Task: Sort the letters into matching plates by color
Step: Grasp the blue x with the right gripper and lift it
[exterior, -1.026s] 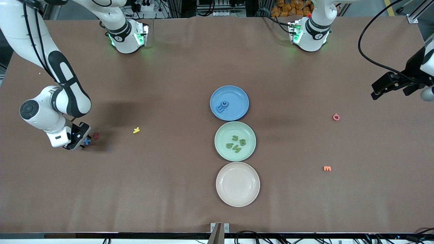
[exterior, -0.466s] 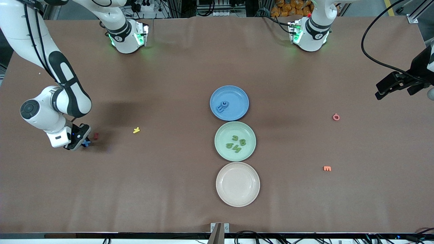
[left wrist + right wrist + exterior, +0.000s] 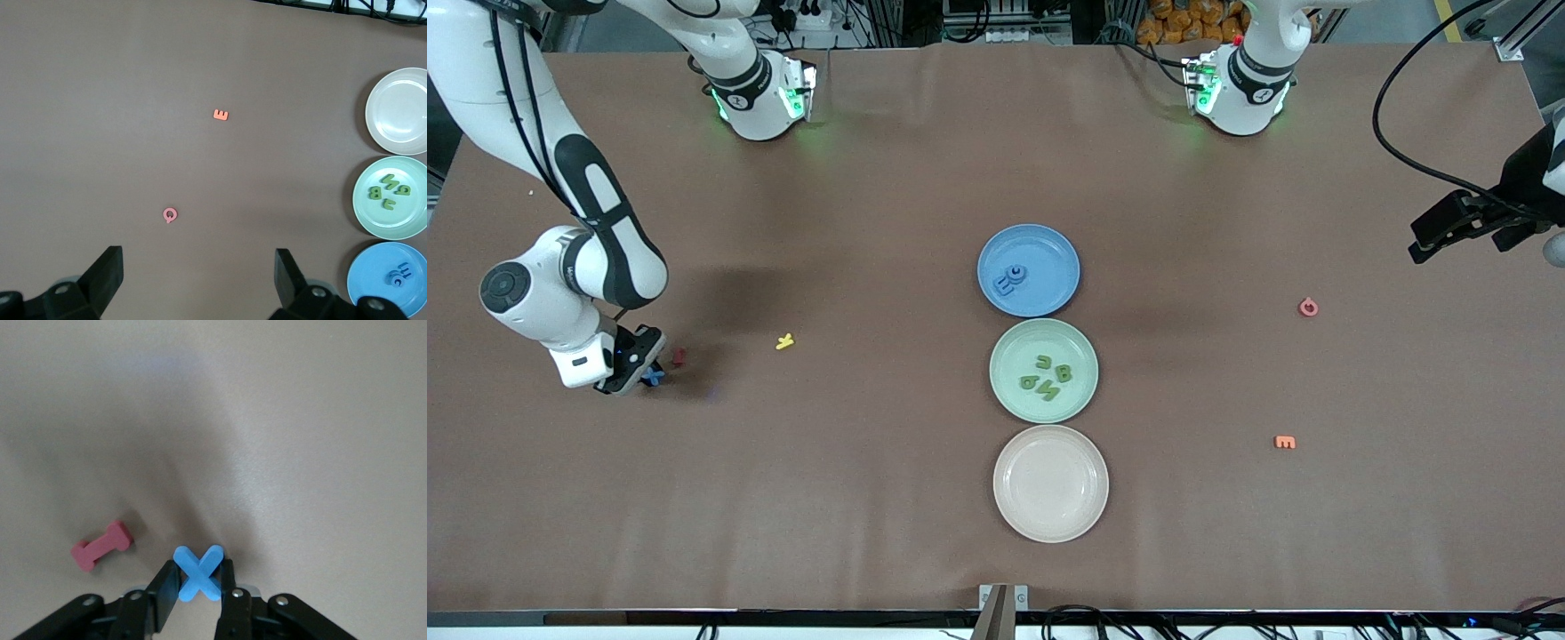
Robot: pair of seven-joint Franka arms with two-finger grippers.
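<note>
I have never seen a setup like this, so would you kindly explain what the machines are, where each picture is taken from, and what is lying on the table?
These are two white robot arms at a brown table. The wide picture looks down from across the table; the other two come from cameras on each arm's wrist.

In a row lie a round blue plate holding small blue foam pieces, a pale mint green plate holding four green foam letters, and a bare beige-pink plate. A yellow piece, a pink ring-shaped piece and an orange E lie loose.

The right end effector is shut on a small blue foam X, beside a dark red bone-shaped piece. The left end effector waits open above the table.
</note>
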